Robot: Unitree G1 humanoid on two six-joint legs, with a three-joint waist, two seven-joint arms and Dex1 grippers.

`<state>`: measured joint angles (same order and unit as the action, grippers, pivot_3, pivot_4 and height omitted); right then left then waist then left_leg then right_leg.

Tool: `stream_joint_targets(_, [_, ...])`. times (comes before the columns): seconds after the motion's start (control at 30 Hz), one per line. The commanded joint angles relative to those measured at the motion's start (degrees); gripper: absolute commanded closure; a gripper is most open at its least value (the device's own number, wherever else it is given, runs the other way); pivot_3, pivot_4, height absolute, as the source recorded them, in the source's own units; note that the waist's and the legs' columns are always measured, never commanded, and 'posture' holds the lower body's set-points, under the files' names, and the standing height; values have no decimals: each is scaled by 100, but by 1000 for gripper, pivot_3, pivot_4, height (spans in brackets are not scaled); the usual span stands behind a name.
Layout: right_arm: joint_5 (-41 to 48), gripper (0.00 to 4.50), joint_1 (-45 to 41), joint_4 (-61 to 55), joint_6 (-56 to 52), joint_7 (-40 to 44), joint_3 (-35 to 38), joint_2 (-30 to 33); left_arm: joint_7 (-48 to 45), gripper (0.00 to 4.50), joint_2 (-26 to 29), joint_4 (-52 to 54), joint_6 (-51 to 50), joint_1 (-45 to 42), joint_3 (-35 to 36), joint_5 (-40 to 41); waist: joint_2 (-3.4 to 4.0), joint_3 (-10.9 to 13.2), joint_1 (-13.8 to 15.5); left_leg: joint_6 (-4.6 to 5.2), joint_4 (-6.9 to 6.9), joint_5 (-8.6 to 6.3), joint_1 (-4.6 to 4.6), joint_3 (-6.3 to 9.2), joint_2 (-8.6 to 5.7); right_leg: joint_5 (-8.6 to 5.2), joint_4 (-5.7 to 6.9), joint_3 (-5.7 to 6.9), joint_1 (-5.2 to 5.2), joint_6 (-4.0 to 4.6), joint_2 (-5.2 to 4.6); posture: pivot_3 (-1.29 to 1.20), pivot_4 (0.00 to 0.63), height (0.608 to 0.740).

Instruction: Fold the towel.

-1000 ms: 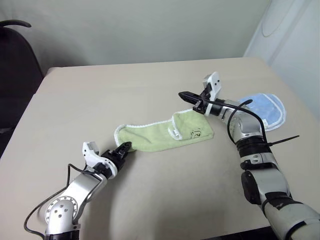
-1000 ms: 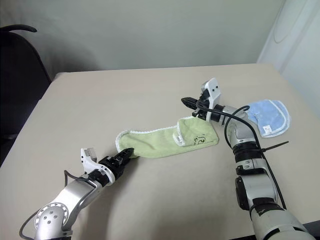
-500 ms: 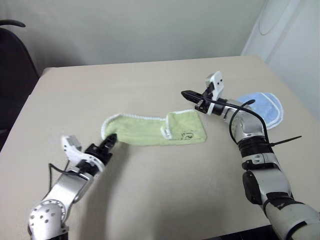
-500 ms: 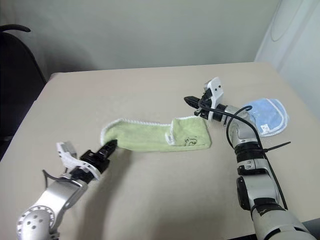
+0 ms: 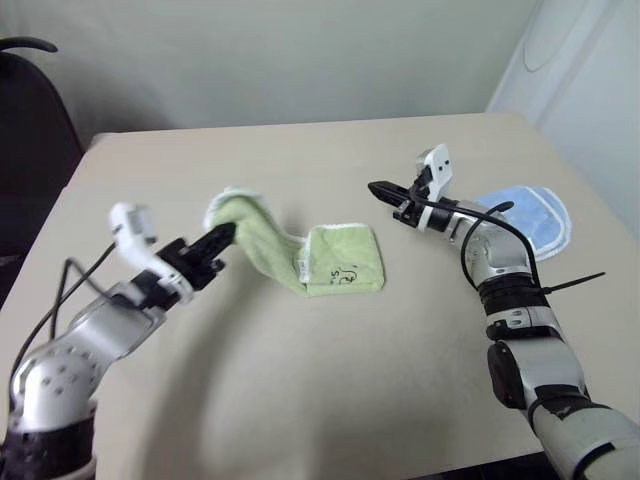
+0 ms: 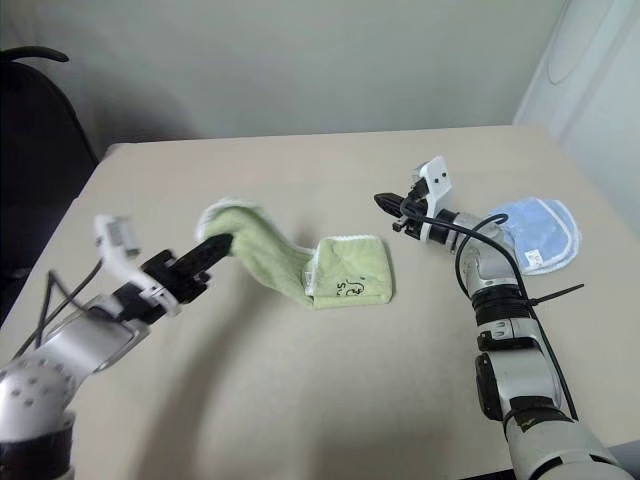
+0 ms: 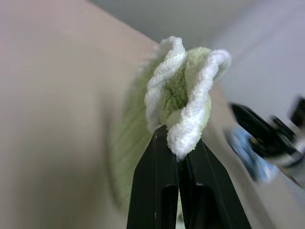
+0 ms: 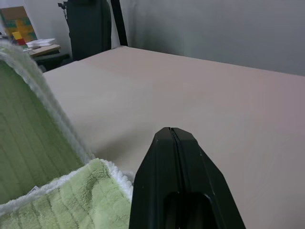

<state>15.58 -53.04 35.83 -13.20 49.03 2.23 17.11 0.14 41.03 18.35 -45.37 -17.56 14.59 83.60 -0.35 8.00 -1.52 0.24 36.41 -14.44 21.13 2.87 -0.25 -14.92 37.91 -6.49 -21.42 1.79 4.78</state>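
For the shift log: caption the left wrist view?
Left gripper shut on the green towel's white-edged end, lifted above the table.

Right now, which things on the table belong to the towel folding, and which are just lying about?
Part of the job:
- green towel, one end lifted off the table
- left gripper, shut on that towel end
- right gripper, shut, holding nothing

Lying about:
- pale blue cloth beside the right arm
- dark chair past the table's edge

beige table, plain wall, dark chair

Light green towel with white edging, pale blue cloth, beige table
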Motion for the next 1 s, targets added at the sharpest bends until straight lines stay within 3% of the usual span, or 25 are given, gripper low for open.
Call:
stream_joint_targets(0.03, [-3, 4500, -285, 160, 267, -314, 243, 38, -418, 4475, -69, -295, -468, -903, -776, -601, 0, 0, -9, 0, 1, 0, 3, -1, 0, 0, 0, 0, -1, 0, -1, 0, 150, 740])
stream_joint_targets(0.2, [44, 4500, -402, 416, 419, -839, 534, 79, -1200, 4475, -604, -924, -919, -2181, -2182, -1907, -1, 0, -12, -1, 3, 1, 48, -1, 0, 0, 5, 0, -48, -1, -1, 0, 150, 740])
stream_joint_targets(0.37, [81, 4500, -208, 149, 356, -1106, 701, 139, -2036, 4475, -1054, -1384, -973, -2660, -3164, -3078, -1, -1, -43, -5, 56, 4, 114, -3, 1, 0, 10, -2, -122, -3, 0, 0, 150, 740])
stream_joint_targets(0.47, [103, 4500, -19, -136, 250, -1141, 738, 184, -2346, 4475, -1244, -1658, -974, -2707, -3393, -3587, -1, 0, -53, -11, 53, 7, 125, -3, 2, -2, 12, -3, -138, -6, 1, 0, 150, 740])
stream_joint_targets(0.57, [104, 4500, 121, -319, 166, -1202, 755, 219, -2484, 4475, -1494, -1843, -1040, -2671, -3142, -3712, -1, 0, -61, -11, 52, 7, 126, -3, 2, -3, 13, -4, -140, -7, 2, 0, 150, 740])
stream_joint_targets(0.6, [105, 4500, 150, -359, 143, -1214, 756, 221, -2542, 3978, -1559, -1842, -1061, -2650, -3025, -3703, -1, 0, -62, -11, 53, 7, 126, -3, 2, -3, 13, -6, -142, -7, 2, 0, 150, 740])
stream_joint_targets(0.67, [100, 4500, 192, -421, 108, -1223, 742, 215, -2625, 3472, -1675, -1790, -1125, -2604, -2757, -3598, -1, 0, -57, -11, 55, 7, 126, -3, 2, -2, 17, -6, -141, -8, 2, 0, 150, 740])
stream_joint_targets(0.93, [30, 4500, 122, -355, 96, -1056, 580, 184, -2505, 644, -2009, -1266, -1402, -2432, -1560, -3104, -1, 0, -52, -8, 67, 6, 125, -4, 0, -1, 74, -5, -140, -11, 2, 0, 150, 740])
stream_joint_targets(0.97, [11, 4500, 120, -363, 101, -1003, 540, 203, -2443, 374, -2045, -1220, -1368, -2427, -1226, -2909, -1, 0, -52, -8, 70, 6, 124, -6, 0, 0, 79, -5, -140, -11, 2, 0, 150, 740])
stream_joint_targets(1.0, [0, 4500, 121, -369, 106, -968, 514, 219, -2399, 374, -2077, -1192, -1355, -2427, -997, -2775, -1, 0, -54, -8, 73, 6, 124, -5, 0, 0, 84, -4, -140, -11, 2, 0, 150, 740])
